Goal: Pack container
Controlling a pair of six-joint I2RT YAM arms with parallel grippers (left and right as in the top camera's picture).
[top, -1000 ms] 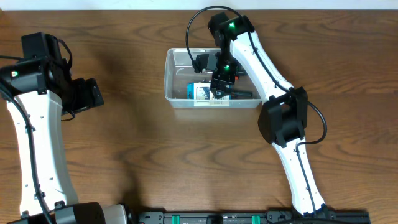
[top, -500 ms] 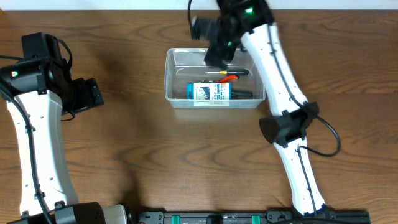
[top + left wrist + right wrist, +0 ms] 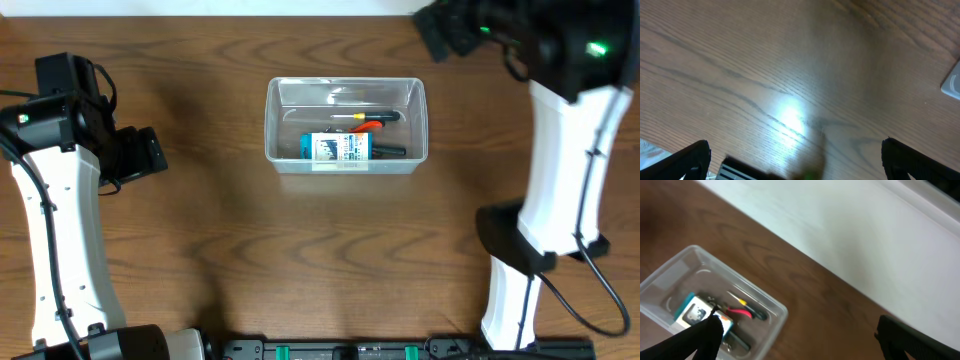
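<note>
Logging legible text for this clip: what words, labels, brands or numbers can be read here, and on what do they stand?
No text can be quoted.
The blue-and-white box inside the container: dark print on its white panel, too small and blurred to read in the overhead or the right wrist view.
Nothing else shows any lettering.

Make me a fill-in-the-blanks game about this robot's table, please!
1. The clear container sits on a ____ wooden table.
2. The blue and ____ box lies inside the container.
3. The left claw and the right claw are both wide ____, holding nothing.

Missing words: brown, white, open.
</note>
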